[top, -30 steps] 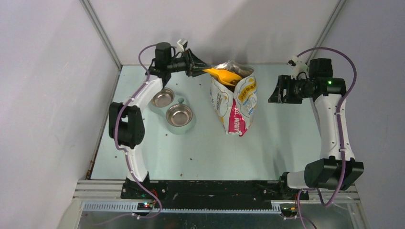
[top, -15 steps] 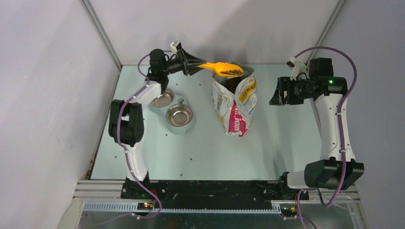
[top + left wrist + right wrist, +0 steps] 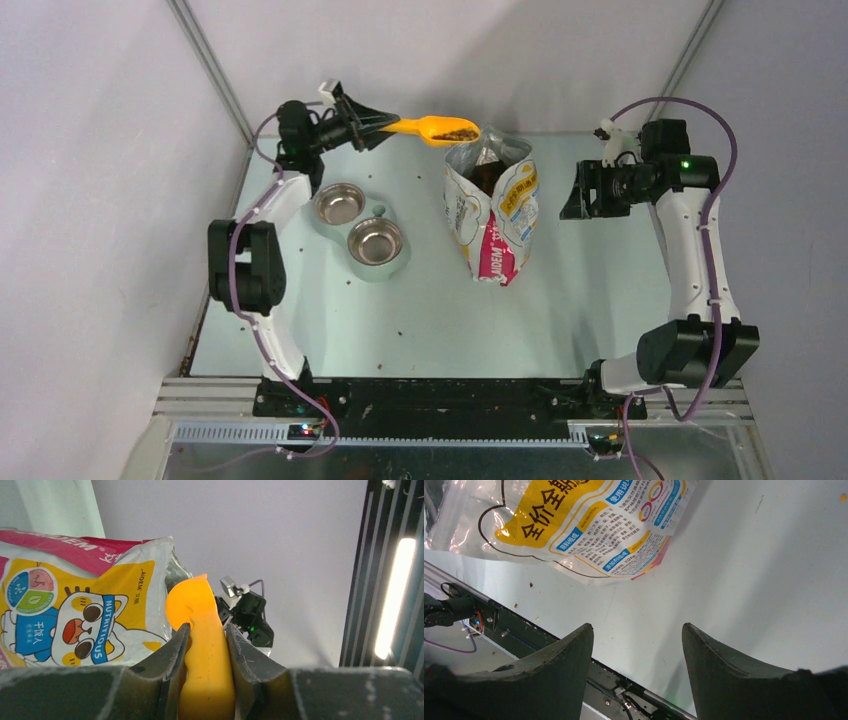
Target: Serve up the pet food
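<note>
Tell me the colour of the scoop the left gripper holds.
The scoop is orange, clearest in the left wrist view.

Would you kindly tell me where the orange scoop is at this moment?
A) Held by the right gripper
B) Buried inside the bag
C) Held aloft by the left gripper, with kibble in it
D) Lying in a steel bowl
C: the left gripper clamps the handle of the orange scoop, which carries kibble in the air, clear of the bag.

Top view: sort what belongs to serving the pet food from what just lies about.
In the job: pet food in orange scoop, left tool gripping it, bag, two steel bowls.
Lying about: stray bits on table; right tool, open.
</note>
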